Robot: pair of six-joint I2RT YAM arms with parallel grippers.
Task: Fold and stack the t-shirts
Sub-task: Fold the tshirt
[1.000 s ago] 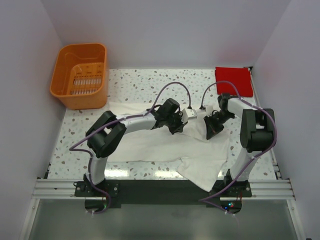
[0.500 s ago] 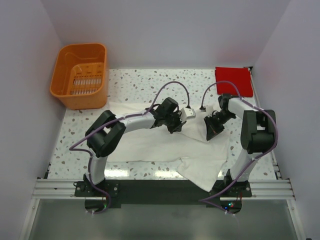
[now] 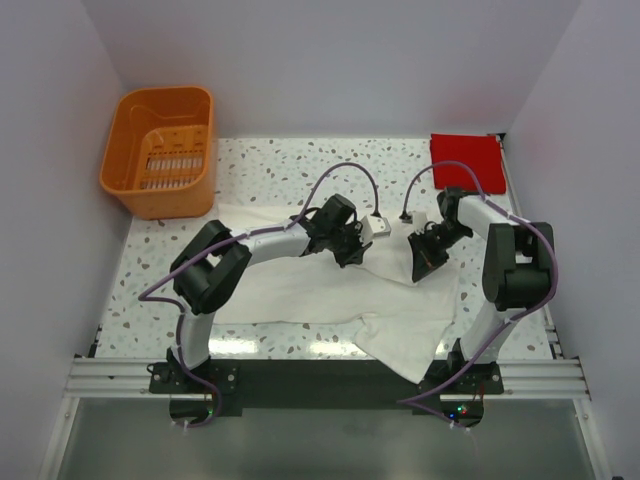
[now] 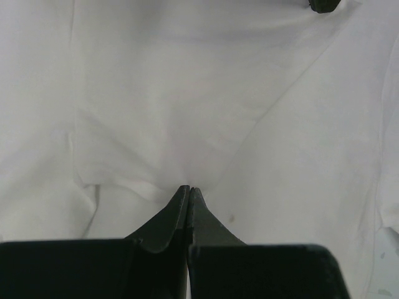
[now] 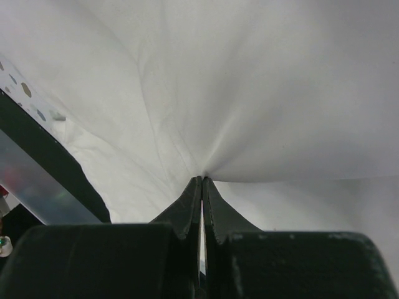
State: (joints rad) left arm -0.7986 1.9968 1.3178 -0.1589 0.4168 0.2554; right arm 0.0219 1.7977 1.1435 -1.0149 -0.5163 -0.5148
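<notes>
The cream-white t-shirt (image 3: 330, 295) lies spread over the middle of the table, one part hanging toward the near edge. My left gripper (image 3: 350, 255) is shut on a pinch of its cloth (image 4: 187, 168) near the shirt's middle. My right gripper (image 3: 420, 268) is shut on another pinch of the same shirt (image 5: 206, 162), to the right of the left one. Folds radiate from both pinch points. The red t-shirt (image 3: 466, 160) lies as a small flat square at the far right corner.
An orange slotted basket (image 3: 160, 150) stands at the far left. Walls close in the left, back and right sides. The speckled tabletop (image 3: 280, 165) shows between basket and red shirt. Part of my left gripper shows in the right wrist view.
Both grippers have stayed almost in place, keeping hold of the white shirt. The cloth's far edge has not moved.
</notes>
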